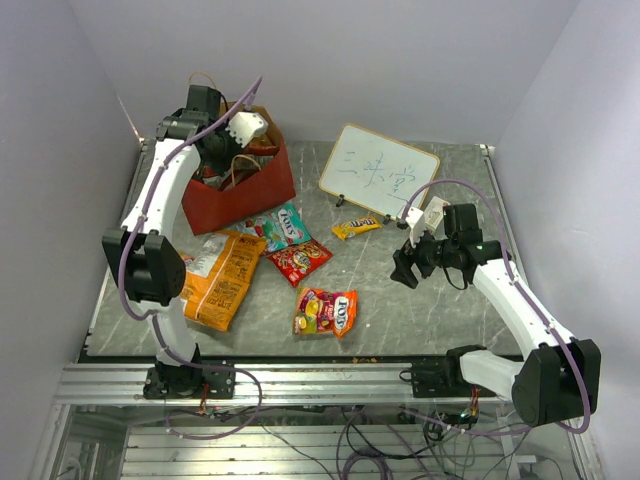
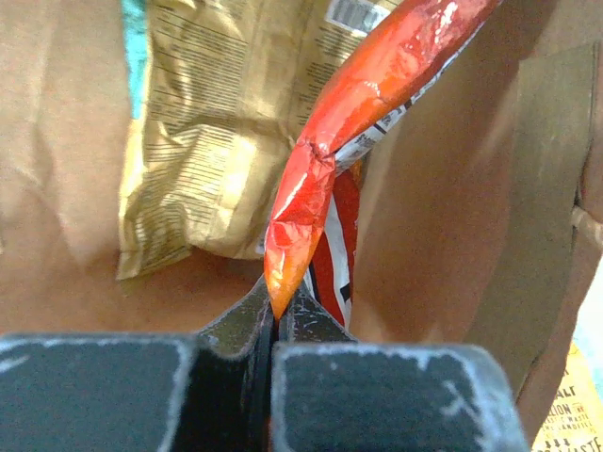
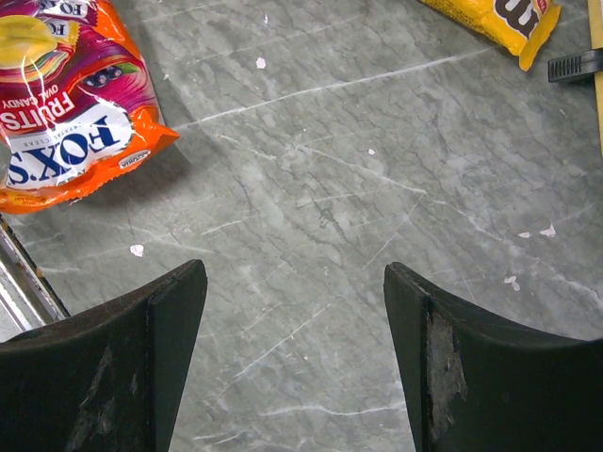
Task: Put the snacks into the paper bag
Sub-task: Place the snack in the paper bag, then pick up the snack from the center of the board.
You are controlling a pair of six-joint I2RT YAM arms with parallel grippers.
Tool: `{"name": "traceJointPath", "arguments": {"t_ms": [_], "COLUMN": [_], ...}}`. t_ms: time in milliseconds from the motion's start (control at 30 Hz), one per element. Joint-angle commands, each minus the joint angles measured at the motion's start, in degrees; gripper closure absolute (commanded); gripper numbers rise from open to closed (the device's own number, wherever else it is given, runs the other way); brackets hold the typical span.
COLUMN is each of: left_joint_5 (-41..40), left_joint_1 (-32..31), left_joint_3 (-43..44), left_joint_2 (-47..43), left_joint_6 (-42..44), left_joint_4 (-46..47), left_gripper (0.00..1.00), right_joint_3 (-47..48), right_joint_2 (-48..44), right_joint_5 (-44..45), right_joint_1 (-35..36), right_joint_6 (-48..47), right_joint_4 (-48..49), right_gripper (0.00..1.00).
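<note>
The red paper bag (image 1: pixel 245 190) stands at the back left. My left gripper (image 1: pixel 222 148) is down inside its mouth. In the left wrist view the gripper (image 2: pixel 273 311) is shut on the tip of a glossy red-orange packet (image 2: pixel 377 85), which hangs inside the brown kraft wall (image 2: pixel 443 235) next to a tan chip bag (image 2: pixel 217 122). On the table lie an orange chip bag (image 1: pixel 222 280), a teal pack (image 1: pixel 281 225), a red pack (image 1: pixel 300 260), a Fox's candy pack (image 1: pixel 326 312) and a yellow pack (image 1: pixel 356 227). My right gripper (image 1: pixel 405 265) is open and empty over bare table (image 3: pixel 297 282).
A whiteboard with writing (image 1: pixel 378 172) leans at the back centre, with a small white box (image 1: pixel 433 212) beside it. The Fox's pack (image 3: pixel 66 104) and the yellow pack (image 3: pixel 495 19) lie at the edges of the right wrist view. Grey walls enclose the table.
</note>
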Motion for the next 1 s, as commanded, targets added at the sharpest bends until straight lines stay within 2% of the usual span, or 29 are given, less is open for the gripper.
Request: {"name": "traceJointPath", "arguments": {"t_ms": [0,133,467,867,967], "left_joint_5": [2.95,2.71,1.42,-5.56,-8.04], "left_joint_1": [0.42,0.42,0.42,0.42,0.43], "left_joint_3": [2.28,2.06,2.9,-0.51,-2.55], "left_joint_2": [1.32,1.68,2.07,-7.55,-10.96], "left_joint_6": [-1.3,-1.35,-1.09,-2.42,-3.29], "left_joint_4": [-3.11,-3.2,-4.06,6.73,10.46], "left_gripper": [0.92,0.88,0.72,0.54,0.45], "right_joint_3": [-0.41,-0.45,-0.47,-0.51,-0.58], "right_joint_2": [-0.28,-0.2,-0.29,-0.39,-0.49], "right_joint_5": [0.25,0.22,0.36,0.43,0.45], "right_joint_1": [-0.57,-0.52,-0.51,-0.53,-0.52], "right_joint_6": [0.0,0.09,0.11,0.11,0.11], "right_joint_4": [0.53,0.55,0.71,0.72,0.73], "right_gripper": [0.24,0.24,0.24,0.24,0.24]}}
